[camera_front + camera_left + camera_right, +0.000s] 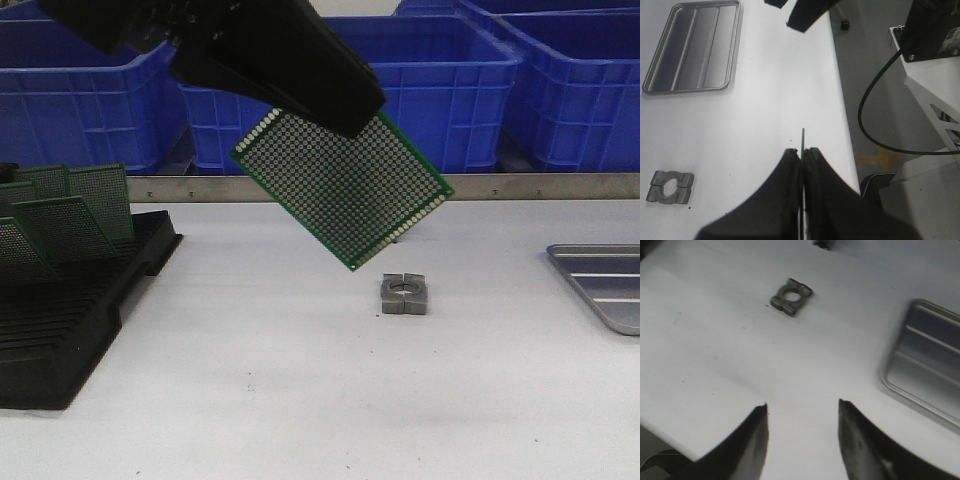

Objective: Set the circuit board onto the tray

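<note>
My left gripper is shut on a green perforated circuit board and holds it tilted in the air above the middle of the table. In the left wrist view the board shows edge-on between the shut fingers. The grey metal tray lies at the table's right edge; it also shows in the left wrist view and the right wrist view. My right gripper is open and empty above the bare table, to the left of the tray; it is out of the front view.
A small grey metal block with a hole lies on the table under the board. A black slotted rack with several green boards stands at the left. Blue crates line the back. The table's front edge shows in the left wrist view.
</note>
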